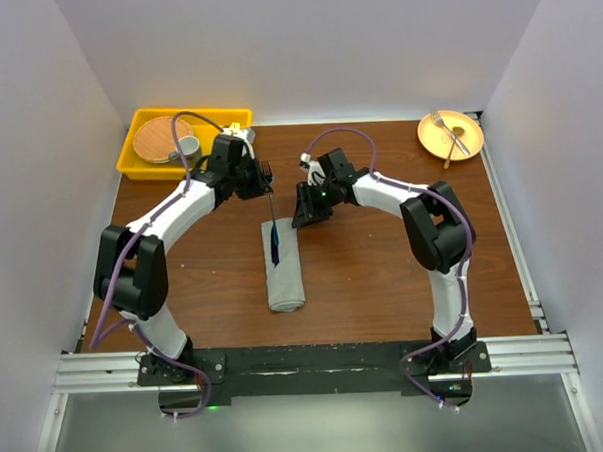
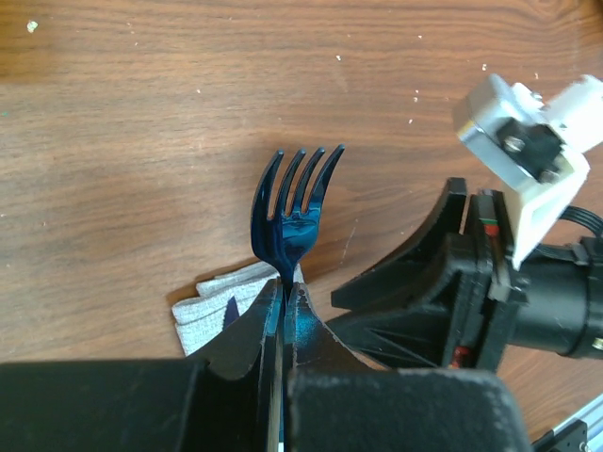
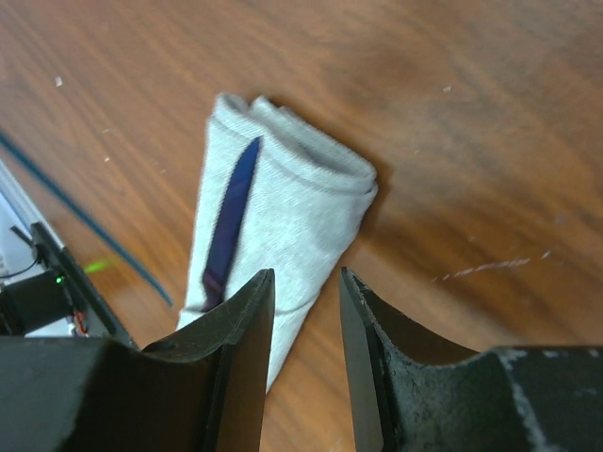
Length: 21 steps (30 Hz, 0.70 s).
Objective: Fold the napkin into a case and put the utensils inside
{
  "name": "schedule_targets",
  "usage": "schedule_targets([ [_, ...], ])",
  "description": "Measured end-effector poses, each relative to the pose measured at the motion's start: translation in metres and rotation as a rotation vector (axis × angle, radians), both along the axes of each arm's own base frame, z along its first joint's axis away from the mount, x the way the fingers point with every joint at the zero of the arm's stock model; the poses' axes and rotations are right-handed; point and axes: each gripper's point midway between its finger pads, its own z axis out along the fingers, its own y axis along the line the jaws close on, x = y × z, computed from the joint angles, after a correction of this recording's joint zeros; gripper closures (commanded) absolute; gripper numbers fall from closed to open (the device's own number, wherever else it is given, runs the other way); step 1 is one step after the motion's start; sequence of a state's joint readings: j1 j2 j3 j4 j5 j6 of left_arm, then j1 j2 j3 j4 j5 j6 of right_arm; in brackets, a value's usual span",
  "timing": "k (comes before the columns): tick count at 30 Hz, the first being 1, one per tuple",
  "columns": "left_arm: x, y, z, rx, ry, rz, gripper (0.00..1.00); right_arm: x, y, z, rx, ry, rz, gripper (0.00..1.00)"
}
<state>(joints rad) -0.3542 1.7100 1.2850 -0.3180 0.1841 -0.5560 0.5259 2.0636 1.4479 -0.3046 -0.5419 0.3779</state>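
Catches task well past halfway, by judgement. Counts folding as done: shows plain mid-grey soft cloth napkin (image 1: 284, 272) as narrow oblong case, lying mid-table between the two arms, long axis running from bases toward back wall. Shows slim dark-blue knife (image 3: 231, 212) laid lengthwise on the case. Cannot tell whether tucked under a flap or just resting on top, since hidden at lower end behind a finger in right wrist view. Leaves slim blue fork (image 2: 294, 202) not yet in. Finds left gripper (image 2: 285, 299) pinched tight on fork's neck, tines pointing away from wrist, over bare brown wooden table (image 2: 141, 141) just beyond a cloth corner. Finds right gripper (image 3: 306, 311) w/ jaws apart, nothing between them, poised over case's edge. Left to do, prob.: bring fork to case mouth, slide in beside knife; poss. use right gripper to lift or steady top layer.

Re cloth itself: looks unpatterned, fine-knit, matt. Shows soft rounded rolls rather than crisp creases at end farthest from right wrist cam, w/ several layers stacked. Narrows slightly toward near end in that view. Lies flat, no sign of springing open.
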Motion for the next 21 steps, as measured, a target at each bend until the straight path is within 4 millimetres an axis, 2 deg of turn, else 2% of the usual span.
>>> schedule_targets([
  [9,0.006,0.0,-0.015,0.021,0.02,0.013,1.0,0.013,0.002,-0.026,-0.009,0.04,-0.027,0.62],
  [21,0.002,-0.014,-0.032,0.044,0.048,-0.004,1.0,0.021,0.009,-0.021,0.028,0.036,-0.065,0.66],
])
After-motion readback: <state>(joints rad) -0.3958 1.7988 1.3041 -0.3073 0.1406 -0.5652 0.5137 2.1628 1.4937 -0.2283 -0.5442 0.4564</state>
